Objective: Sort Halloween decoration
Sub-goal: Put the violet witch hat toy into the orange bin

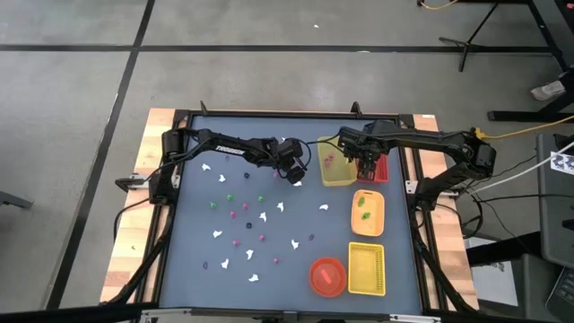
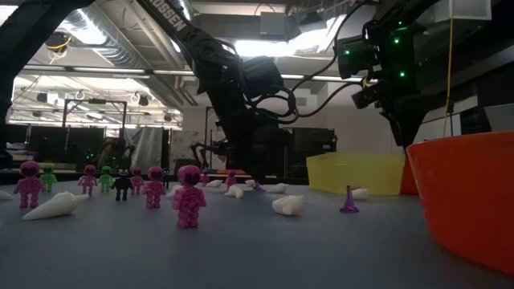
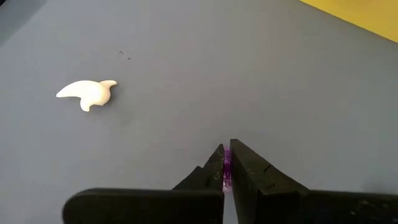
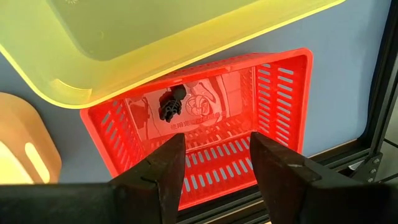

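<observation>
Tiny Halloween pieces lie scattered over the blue-grey table: white ghosts [image 1: 282,208], pink figures [image 2: 189,206], green [image 2: 105,178] and dark bits [image 2: 122,185]. My left gripper [image 3: 225,163] is down near the table's far middle, beside the pale yellow tray [image 1: 336,162], shut on a small pink-purple piece [image 3: 227,168]. A white ghost [image 3: 87,94] lies on the table ahead of it. My right gripper [image 4: 216,163] is open above the red slotted tray [image 4: 211,130], where a dark figure [image 4: 171,106] lies on the floor. Pink bits [image 1: 330,161] sit in the pale yellow tray. My left gripper pinches the small pink-purple piece [image 3: 227,169] between its two fingertips; only a thin sliver shows between them. The piece is still down on the table. Which part of the piece is held is hidden by the fingers.
Along the table's right side stand an orange tray [image 1: 368,212] holding green bits, a yellow slotted tray [image 1: 366,267] and a round red-orange bowl [image 1: 327,275]. The bowl's wall [image 2: 466,201] fills the low view's right. A black frame rims the table [image 1: 269,115].
</observation>
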### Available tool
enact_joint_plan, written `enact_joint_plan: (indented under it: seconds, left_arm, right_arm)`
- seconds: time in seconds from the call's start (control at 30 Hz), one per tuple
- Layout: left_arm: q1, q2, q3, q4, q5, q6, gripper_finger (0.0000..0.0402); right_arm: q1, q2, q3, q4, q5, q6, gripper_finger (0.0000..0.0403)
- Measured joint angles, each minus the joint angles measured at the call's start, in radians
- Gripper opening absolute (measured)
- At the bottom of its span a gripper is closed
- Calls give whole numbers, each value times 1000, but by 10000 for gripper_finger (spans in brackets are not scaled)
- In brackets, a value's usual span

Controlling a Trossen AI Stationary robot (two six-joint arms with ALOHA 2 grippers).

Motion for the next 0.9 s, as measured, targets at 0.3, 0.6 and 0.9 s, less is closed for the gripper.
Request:
enact_joint_plan:
  seconds: [0.3,0.6,0.9]
  left_arm:
    - [0,-1,0,0,0,0,0]
    - [0,-5,-1,0,1,1,0]
    - [-4,-59,-1,0,25,8,0]
  right_arm:
    - [0,0,0,0,0,0,179]
    - [0,0,0,0,0,0,179]
    - [0,0,0,-1,0,0,179]
